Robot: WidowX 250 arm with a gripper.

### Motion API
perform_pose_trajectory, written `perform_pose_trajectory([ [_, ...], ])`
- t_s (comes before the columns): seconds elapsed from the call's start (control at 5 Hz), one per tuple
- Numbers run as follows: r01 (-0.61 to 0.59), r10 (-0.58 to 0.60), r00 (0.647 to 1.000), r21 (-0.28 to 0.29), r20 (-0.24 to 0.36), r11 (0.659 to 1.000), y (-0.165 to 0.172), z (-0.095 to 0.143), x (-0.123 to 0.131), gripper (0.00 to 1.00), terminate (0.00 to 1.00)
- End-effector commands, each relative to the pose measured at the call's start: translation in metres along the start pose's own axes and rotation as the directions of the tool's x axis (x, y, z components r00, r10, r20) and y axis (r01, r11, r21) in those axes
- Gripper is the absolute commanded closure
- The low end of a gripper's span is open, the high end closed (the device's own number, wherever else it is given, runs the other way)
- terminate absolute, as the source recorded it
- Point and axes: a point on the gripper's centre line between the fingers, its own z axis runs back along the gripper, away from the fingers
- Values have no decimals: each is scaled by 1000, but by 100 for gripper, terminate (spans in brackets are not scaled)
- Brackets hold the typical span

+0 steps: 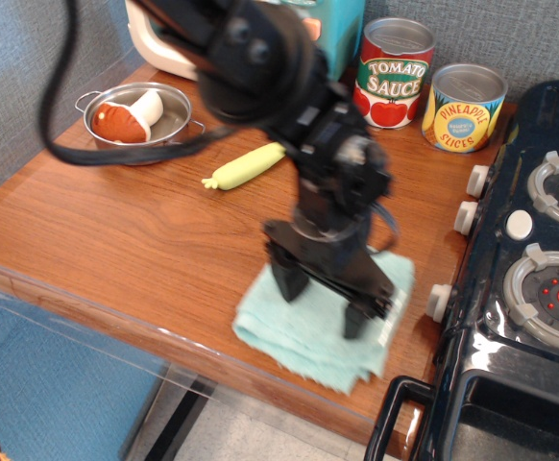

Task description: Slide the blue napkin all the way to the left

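Observation:
The blue napkin (303,336) is a folded pale aqua terry cloth at the front edge of the wooden table (116,230), just left of the stove. My gripper (321,304) is open, with both black fingertips pressed down on the napkin, one near its left part and one near its right edge. The arm is motion-blurred and hides the napkin's far half.
A steel pot (140,120) holding a toy mushroom (129,117) stands at the back left. A spoon with a yellow-green handle lies behind the arm. A tomato sauce can (393,72) and pineapple can (464,108) stand at the back. A black toy stove (529,279) borders the right.

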Motion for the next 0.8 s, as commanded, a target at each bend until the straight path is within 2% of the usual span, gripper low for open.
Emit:
perform_pose_trajectory([
  [0.0, -31, 33, 999, 56, -33, 998, 90, 1, -36, 0, 0],
  [0.2, 50, -50, 999, 51, -14, 997, 125, 9, -44, 0, 0],
  [0.4, 63, -61, 997, 70, -36, 996, 160, 15, -49, 0, 0],
  [0.6, 52, -49, 998, 68, -34, 996, 191, 12, -49, 0, 0],
])
